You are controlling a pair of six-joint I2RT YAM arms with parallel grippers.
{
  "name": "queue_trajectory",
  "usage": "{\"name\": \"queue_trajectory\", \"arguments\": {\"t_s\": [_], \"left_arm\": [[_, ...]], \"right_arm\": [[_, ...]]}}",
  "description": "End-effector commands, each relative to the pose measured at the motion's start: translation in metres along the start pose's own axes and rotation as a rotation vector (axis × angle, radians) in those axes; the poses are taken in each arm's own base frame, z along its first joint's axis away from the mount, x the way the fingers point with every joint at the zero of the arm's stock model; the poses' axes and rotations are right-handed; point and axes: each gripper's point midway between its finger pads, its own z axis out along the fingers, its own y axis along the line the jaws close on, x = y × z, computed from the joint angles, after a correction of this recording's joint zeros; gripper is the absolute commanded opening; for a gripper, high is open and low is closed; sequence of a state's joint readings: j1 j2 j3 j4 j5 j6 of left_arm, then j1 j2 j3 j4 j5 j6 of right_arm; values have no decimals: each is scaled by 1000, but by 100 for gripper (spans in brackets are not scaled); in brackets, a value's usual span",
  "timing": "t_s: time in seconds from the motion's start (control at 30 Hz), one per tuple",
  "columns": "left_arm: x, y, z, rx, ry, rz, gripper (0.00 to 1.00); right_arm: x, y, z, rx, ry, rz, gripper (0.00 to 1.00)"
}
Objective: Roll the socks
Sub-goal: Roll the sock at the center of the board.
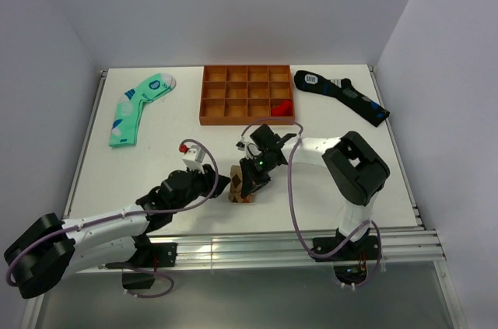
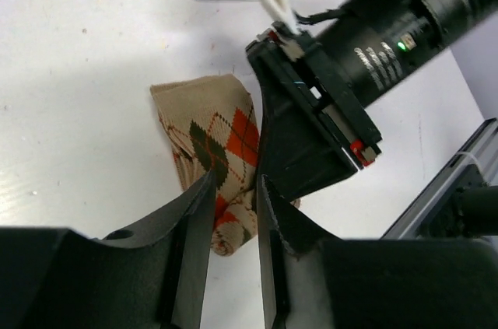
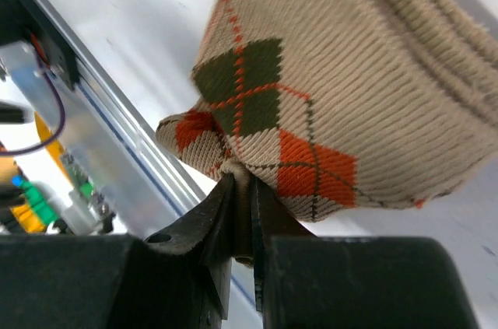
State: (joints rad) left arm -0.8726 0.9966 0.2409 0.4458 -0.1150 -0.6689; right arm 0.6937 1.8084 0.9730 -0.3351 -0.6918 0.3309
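The tan argyle sock (image 1: pixel 240 189) lies bunched in a short roll near the table's front middle. My right gripper (image 3: pixel 243 181) is shut on a fold at the sock's (image 3: pixel 350 72) edge, with knit squeezed between its jaws. It reaches the sock from the right in the top view (image 1: pixel 254 175). My left gripper (image 2: pixel 236 181) comes in from the left with its jaws a narrow gap apart. The rolled end of the sock (image 2: pixel 214 127) shows between and beyond its tips. The right gripper's black body (image 2: pixel 311 134) covers the sock's right side.
An orange compartment tray (image 1: pixel 247 121) stands at the back middle with a red item (image 1: pixel 283 106) in one cell. A mint-green sock (image 1: pixel 138 107) lies back left and a black sock (image 1: pixel 341 94) back right. The metal rail (image 1: pixel 296 239) of the front edge runs a short way in front of the roll.
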Motion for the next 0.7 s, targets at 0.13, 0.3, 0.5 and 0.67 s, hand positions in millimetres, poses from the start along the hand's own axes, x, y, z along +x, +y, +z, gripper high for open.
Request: {"name": "queue_trajectory", "arguments": {"t_s": [0.13,0.3,0.5,0.67], "left_arm": [[-1,-24,-4,46,-101,143,39],[8,-15,-1,-14,-113,169,53],[26,-27,0,-82,-66,293,52],[35,-46,4,-92,-12,428,52]], "right_arm": [[30,-44,-18,149,197,93,2],[22,-40,-19,118,196,67,3],[17,-44,-17,121,210,75,3],[13,-41,-20,118,194,63,2]]}}
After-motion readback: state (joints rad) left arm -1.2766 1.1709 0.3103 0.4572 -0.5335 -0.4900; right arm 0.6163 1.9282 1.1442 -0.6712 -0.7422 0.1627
